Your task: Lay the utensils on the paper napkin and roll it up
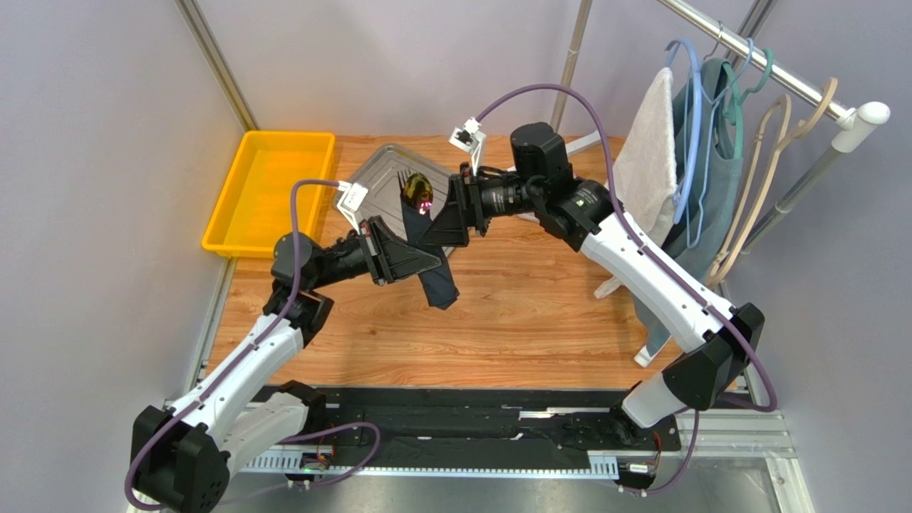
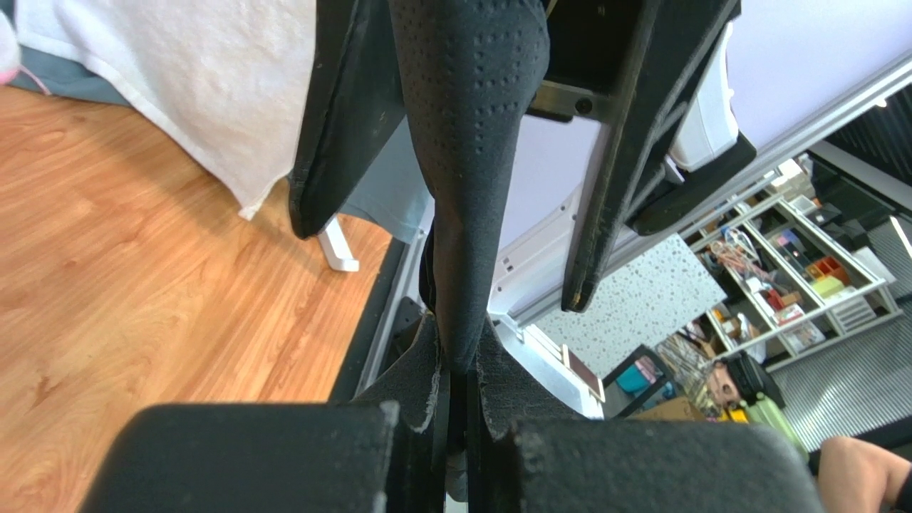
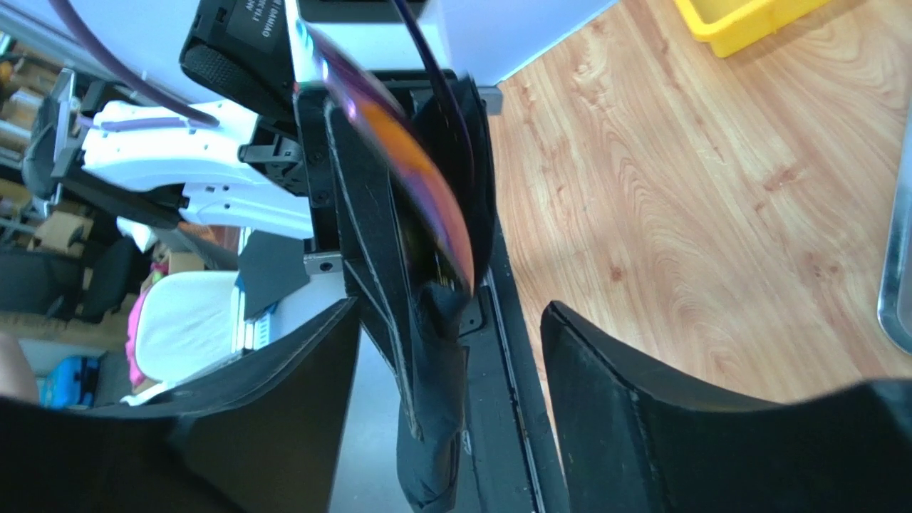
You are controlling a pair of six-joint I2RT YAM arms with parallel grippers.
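Paper napkin (image 2: pixel 468 160), rolled up dark and thin, is squeezed tight between the fingers of the left end effector (image 2: pixel 462 419), held above the table (image 1: pixel 514 310). Right end effector (image 3: pixel 450 310) is open wide, one finger on each side of the roll. Gold spoon (image 1: pixel 421 190) sticks out just past it

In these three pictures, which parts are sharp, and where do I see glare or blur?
Top external view: even light, all sharp, with a pink glint on the gold spoon bowl. Left wrist view: the dotted black paper napkin roll is sharp. Right wrist view: a shiny utensil with purple and orange reflections looks smeared.
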